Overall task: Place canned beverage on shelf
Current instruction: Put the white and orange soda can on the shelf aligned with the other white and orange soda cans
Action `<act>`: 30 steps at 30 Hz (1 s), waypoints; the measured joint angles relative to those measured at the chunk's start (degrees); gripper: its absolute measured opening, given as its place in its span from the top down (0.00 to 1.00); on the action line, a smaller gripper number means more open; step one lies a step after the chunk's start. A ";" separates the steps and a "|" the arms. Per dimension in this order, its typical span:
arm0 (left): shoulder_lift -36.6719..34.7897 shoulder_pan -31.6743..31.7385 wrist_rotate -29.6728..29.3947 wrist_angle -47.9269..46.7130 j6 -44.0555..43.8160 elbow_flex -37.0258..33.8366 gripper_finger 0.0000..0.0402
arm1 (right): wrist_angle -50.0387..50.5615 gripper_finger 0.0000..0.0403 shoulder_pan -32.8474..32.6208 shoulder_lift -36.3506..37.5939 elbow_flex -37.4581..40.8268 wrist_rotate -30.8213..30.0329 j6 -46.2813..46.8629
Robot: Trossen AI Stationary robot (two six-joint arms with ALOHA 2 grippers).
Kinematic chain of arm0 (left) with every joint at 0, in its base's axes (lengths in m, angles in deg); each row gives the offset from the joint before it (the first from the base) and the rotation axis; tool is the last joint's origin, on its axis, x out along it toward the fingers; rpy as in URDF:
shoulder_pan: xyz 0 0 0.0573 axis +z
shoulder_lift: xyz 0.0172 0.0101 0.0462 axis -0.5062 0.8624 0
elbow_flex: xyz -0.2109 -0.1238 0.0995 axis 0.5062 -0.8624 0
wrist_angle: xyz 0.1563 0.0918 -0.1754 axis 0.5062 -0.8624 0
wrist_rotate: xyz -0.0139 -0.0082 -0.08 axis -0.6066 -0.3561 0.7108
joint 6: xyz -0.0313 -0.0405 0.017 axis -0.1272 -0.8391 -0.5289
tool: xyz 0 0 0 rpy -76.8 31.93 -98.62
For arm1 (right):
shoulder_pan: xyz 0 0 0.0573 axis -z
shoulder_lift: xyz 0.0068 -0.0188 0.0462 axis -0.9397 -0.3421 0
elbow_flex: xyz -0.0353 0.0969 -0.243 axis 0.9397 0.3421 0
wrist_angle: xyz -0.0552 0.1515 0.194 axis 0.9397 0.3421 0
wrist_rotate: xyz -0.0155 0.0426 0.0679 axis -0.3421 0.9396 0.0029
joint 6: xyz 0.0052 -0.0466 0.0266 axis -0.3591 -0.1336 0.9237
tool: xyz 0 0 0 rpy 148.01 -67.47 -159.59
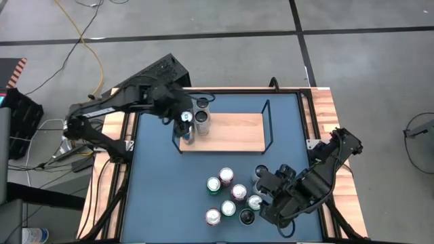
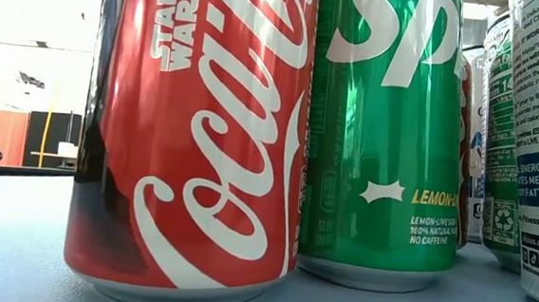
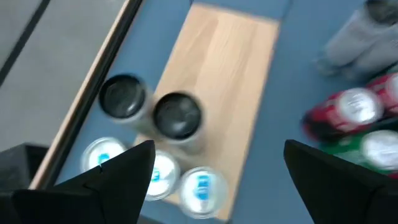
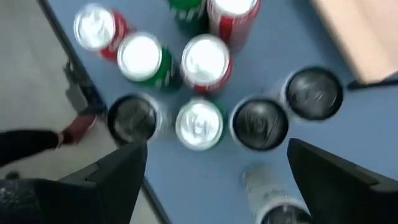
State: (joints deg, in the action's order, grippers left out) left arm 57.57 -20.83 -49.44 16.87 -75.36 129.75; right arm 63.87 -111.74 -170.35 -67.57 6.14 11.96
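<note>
Overhead, cans point(image 1: 195, 116) on shelf point(image 1: 234, 132), tools open

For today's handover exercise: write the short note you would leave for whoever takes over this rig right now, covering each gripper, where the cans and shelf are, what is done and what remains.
Left gripper: open, empty, above the shelf's left end.
Right gripper: open, empty, above the right edge of the loose cans.
Shelf: light-wood board with black wire frame, at the back of the blue table.
Done: a small group of cans on the shelf at its left end; the rest of the board is bare.
Left: the loose cans stand upright in a cluster on the table in front of the shelf. Judging by position, the right arm looks best placed to pick next.
</note>
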 joint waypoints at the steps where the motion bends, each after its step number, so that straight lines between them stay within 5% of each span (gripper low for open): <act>1: -0.78 -0.71 0.25 0.62 -0.77 0.00 0.14 | -0.01 0.08 -0.25 0.02 0.12 0.73 -0.20; 11: -5.61 -5.59 -0.05 6.79 -5.66 0.02 0.14 | 0.05 0.08 -0.97 2.17 3.19 9.38 -1.53; 15: -5.61 -6.04 -0.15 8.05 -6.51 0.02 0.14 | 0.02 0.08 -2.31 7.39 3.23 3.94 -4.22; 19: -5.17 -6.05 -0.16 7.99 -8.09 0.04 0.14 | -0.12 0.08 -4.66 14.82 3.87 -11.06 -3.58; 22: -4.91 -6.09 -0.05 7.74 -9.54 0.04 0.14 | -0.08 0.08 -6.93 20.97 8.16 -15.53 -0.09; 30: -4.61 -6.57 -0.05 7.93 -13.96 0.04 0.14 | -0.22 0.08 -10.34 30.20 32.17 -1.86 11.77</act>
State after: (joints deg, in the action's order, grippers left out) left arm 52.97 -27.41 -49.49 24.81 -89.31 129.79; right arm 63.65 -122.07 -140.15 -35.40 4.28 23.73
